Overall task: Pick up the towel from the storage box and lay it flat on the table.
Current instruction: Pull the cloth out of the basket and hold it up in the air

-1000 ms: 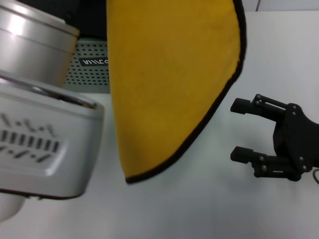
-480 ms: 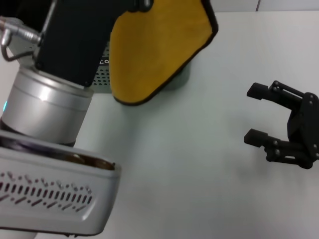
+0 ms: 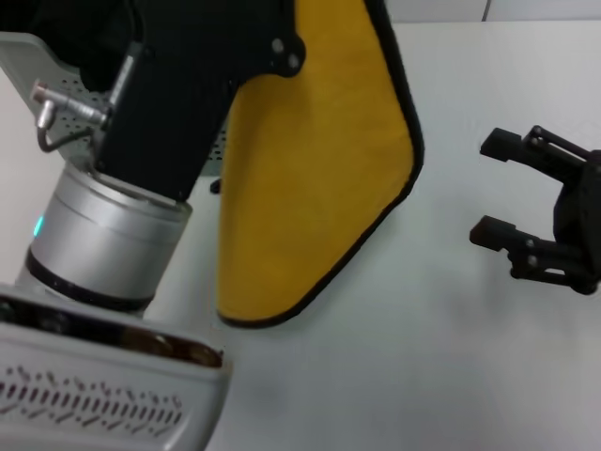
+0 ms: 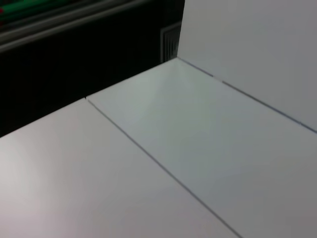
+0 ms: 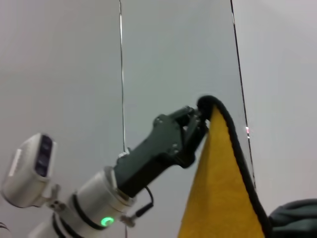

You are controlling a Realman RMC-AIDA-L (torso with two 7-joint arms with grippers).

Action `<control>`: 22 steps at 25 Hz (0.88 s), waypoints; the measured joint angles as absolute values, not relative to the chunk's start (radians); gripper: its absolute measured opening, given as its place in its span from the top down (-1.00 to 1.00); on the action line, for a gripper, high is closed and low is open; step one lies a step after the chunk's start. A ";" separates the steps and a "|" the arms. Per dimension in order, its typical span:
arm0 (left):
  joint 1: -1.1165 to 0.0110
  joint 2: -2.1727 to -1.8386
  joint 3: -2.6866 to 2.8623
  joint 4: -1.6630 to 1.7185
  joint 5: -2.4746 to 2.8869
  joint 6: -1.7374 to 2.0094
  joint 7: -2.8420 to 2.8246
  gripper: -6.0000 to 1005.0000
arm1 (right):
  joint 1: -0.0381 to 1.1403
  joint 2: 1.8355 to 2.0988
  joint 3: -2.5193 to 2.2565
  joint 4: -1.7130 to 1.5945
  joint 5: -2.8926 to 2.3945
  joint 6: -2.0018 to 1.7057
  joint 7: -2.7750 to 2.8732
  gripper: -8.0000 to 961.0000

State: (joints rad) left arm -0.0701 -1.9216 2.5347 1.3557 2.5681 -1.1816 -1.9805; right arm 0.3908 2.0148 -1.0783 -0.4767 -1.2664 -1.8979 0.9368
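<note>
Left tool (image 5: 200, 121) pinches the towel (image 3: 315, 178), which hangs below it over the table (image 3: 451, 376).

White table (image 4: 198, 148), wall panels with thin seam lines.

The head view looks down from close behind the left arm, which fills the frame's left half. The left wrist view faces white wall panels, tilted upward. The right wrist view looks across at the left gripper (image 5: 195, 124) and towel (image 5: 223, 198), shared with the head view.
</note>
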 joint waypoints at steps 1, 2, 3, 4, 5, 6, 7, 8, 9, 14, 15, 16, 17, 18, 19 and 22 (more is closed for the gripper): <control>-0.073 -1.921 2.540 1.351 2.575 -1.187 -1.983 0.96 | 0.392 2.017 -1.079 -0.477 -1.268 -1.890 0.934 -0.72; -0.076 -1.921 2.546 1.345 2.584 -1.190 -1.984 0.96 | 0.393 2.017 -1.080 -0.477 -1.269 -1.883 0.930 -0.72; -0.078 -1.921 2.551 1.340 2.594 -1.193 -1.984 0.96 | 0.393 2.017 -1.079 -0.477 -1.269 -1.876 0.921 -0.72; -0.079 -1.921 2.555 1.336 2.602 -1.195 -1.984 0.96 | 0.393 2.017 -1.078 -0.477 -1.268 -1.868 0.914 -0.72; -0.078 -1.921 2.561 1.334 2.610 -1.200 -1.984 0.96 | 0.393 2.016 -1.076 -0.477 -1.267 -1.863 0.910 -0.72; -0.077 -1.920 2.566 1.333 2.614 -1.204 -1.984 0.96 | 0.396 2.015 -1.071 -0.477 -1.266 -1.854 0.908 -0.72; -0.075 -1.919 2.571 1.332 2.616 -1.210 -1.984 0.96 | 0.400 2.013 -1.064 -0.478 -1.265 -1.847 0.907 -0.72; -0.075 -1.916 2.575 1.332 2.618 -1.216 -1.984 0.96 | 0.403 2.013 -1.059 -0.479 -1.266 -1.843 0.907 -0.72; -0.074 -1.914 2.579 1.332 2.619 -1.221 -1.984 0.96 | 0.406 2.013 -1.055 -0.480 -1.267 -1.839 0.907 -0.72; -0.078 -1.907 2.588 1.327 2.624 -1.230 -1.984 0.96 | 0.414 2.013 -1.053 -0.481 -1.267 -1.840 0.907 -0.72; -0.079 -1.907 2.589 1.326 2.623 -1.230 -1.984 0.96 | 0.414 2.013 -1.053 -0.481 -1.267 -1.841 0.907 -0.72; -0.079 -1.907 2.589 1.326 2.624 -1.230 -1.984 0.96 | 0.414 2.014 -1.053 -0.481 -1.267 -1.842 0.907 -0.72; -0.080 -1.907 2.590 1.326 2.624 -1.230 -1.984 0.96 | 0.414 2.014 -1.052 -0.481 -1.267 -1.841 0.907 -0.72; -0.081 -1.907 2.590 1.326 2.624 -1.231 -1.984 0.96 | 0.414 2.014 -1.053 -0.480 -1.267 -1.839 0.907 -0.72; -0.081 -1.907 2.590 1.326 2.624 -1.232 -1.984 0.96 | 0.417 2.015 -1.058 -0.472 -1.274 -1.824 0.907 -0.72; -0.088 -1.907 2.591 1.324 2.625 -1.237 -1.984 0.96 | 0.421 2.019 -1.063 -0.462 -1.297 -1.805 0.907 -0.72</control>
